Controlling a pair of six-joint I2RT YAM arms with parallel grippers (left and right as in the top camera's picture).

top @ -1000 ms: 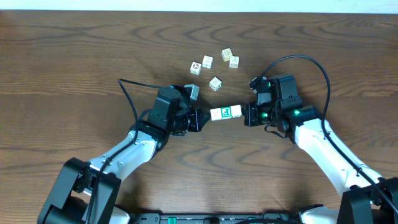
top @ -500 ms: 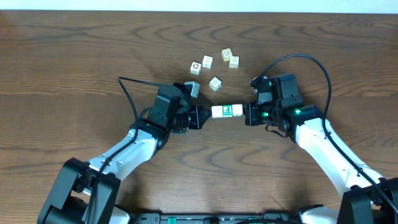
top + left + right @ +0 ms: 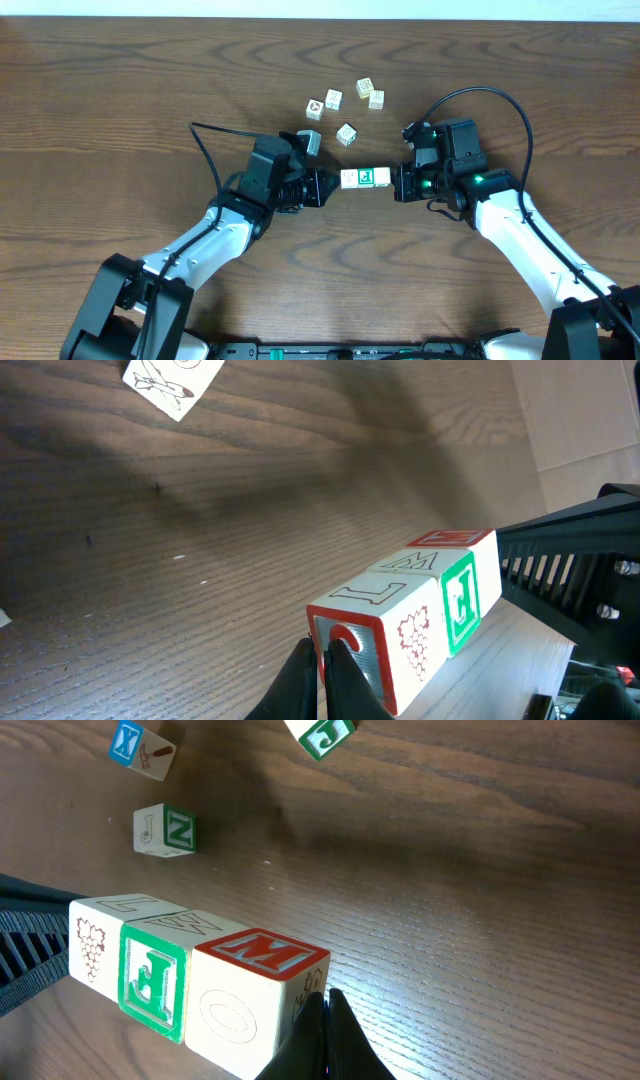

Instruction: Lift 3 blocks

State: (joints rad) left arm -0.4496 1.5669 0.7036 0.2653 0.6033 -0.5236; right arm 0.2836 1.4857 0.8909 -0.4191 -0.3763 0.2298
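L end effector (image 3: 328, 187) & R end effector (image 3: 396, 183) squeeze blocks (image 3: 364, 179) row, axis left-right.

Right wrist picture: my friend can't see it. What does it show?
A row of three blocks is squeezed end to end between the shut right hand at the near end and the left hand at the far end. Behind them, a green N block sits on the brown wooden table.
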